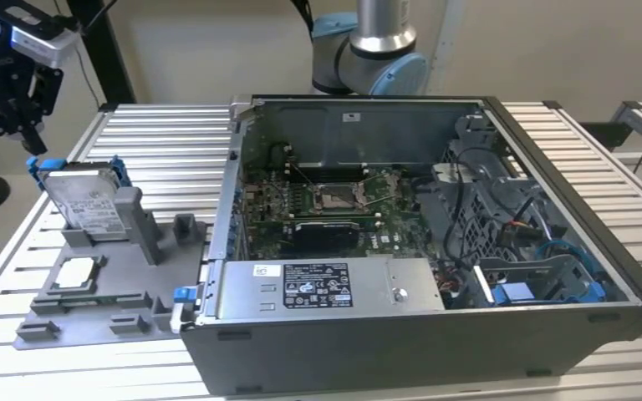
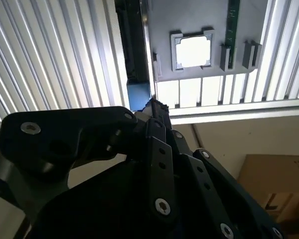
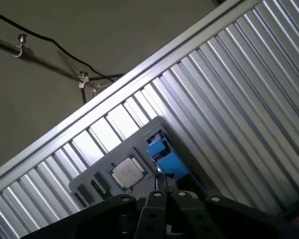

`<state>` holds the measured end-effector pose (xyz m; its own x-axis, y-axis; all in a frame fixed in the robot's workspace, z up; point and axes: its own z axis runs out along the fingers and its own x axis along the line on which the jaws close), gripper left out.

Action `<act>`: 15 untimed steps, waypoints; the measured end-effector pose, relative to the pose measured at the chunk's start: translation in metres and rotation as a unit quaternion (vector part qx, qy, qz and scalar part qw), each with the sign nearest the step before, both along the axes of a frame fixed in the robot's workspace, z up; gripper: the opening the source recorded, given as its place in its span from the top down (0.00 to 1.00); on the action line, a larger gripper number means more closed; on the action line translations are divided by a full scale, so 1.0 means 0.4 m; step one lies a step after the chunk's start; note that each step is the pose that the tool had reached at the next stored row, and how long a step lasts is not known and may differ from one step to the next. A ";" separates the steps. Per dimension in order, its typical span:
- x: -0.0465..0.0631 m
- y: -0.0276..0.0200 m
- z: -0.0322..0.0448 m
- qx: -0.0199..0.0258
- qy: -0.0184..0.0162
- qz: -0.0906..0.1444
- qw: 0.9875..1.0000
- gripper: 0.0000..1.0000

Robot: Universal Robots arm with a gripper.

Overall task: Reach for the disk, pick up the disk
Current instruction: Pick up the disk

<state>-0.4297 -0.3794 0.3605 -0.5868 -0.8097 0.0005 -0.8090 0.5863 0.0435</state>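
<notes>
The disk point(image 1: 84, 200), silver-grey with a white label and a bright blue frame, stands on edge in a grey holder point(image 1: 131, 219) at the exterior view's left. My gripper point(image 1: 34, 144) hangs just above the disk's upper left corner with its fingers pointing down and their tips together. Nothing shows between them. In both wrist views the black fingertips point(image 2: 157, 105) point(image 3: 159, 175) come to a point right at the blue frame point(image 2: 138, 97) point(image 3: 164, 154). I cannot tell whether the tips touch the frame.
A small square silver chip point(image 1: 76, 273) point(image 2: 193, 51) point(image 3: 127, 172) lies in the grey fixture plate point(image 1: 109, 313) in front of the disk. An open computer case point(image 1: 622, 276) with a labelled power-supply box point(image 1: 321, 286) fills the slatted table's point(image 1: 165, 134) middle. The arm's base point(image 1: 366, 50) stands behind it.
</notes>
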 end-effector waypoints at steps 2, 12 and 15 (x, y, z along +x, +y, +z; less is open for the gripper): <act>0.001 0.000 0.000 0.000 0.000 0.013 1.000 1.00; 0.002 0.000 0.000 0.000 0.000 0.089 0.996 1.00; 0.002 0.000 0.000 0.000 0.000 0.114 0.993 1.00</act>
